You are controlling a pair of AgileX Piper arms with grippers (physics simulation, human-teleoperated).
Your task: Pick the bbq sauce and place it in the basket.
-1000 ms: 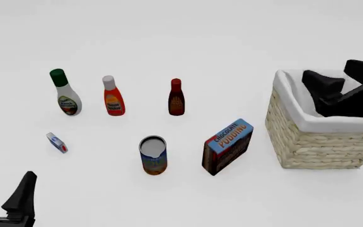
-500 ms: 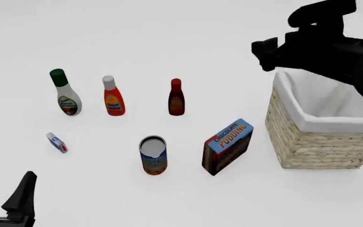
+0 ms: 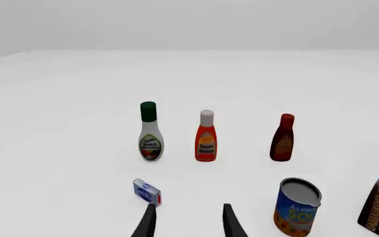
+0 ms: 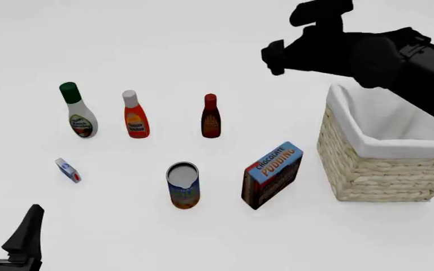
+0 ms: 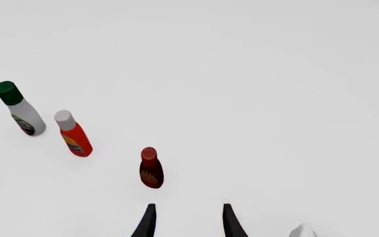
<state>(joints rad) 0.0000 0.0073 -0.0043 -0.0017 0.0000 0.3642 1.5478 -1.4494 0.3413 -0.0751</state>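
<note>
Sauce bottle: the dark red-brown bottle [image 4: 210, 116] with a red cap is standing upright on the white table [image 4: 202, 45], third in a row, nothing touching it.
Right gripper: the right gripper [image 5: 186, 220] is hovering high above the table, its fingers parted with nothing between them; in its wrist view the sauce bottle [image 5: 150, 168] is sitting ahead of the fingertips, apart from them.
Right arm: in the front view it is reaching over the far side of the basket [image 4: 383, 169].
Basket: it is sitting at the right, well apart from the sauce bottle.
Neighbours: an orange-red bottle [image 4: 135, 115] and a green-capped bottle [image 4: 77, 110] are standing to its left.
Nearer things: a can [image 4: 183, 185] and a pudding box [image 4: 271, 174] are standing in front of it.
Left gripper: the left gripper [image 3: 186, 221] is waiting low at the near left corner, fingers spread, gripping nothing.
</note>
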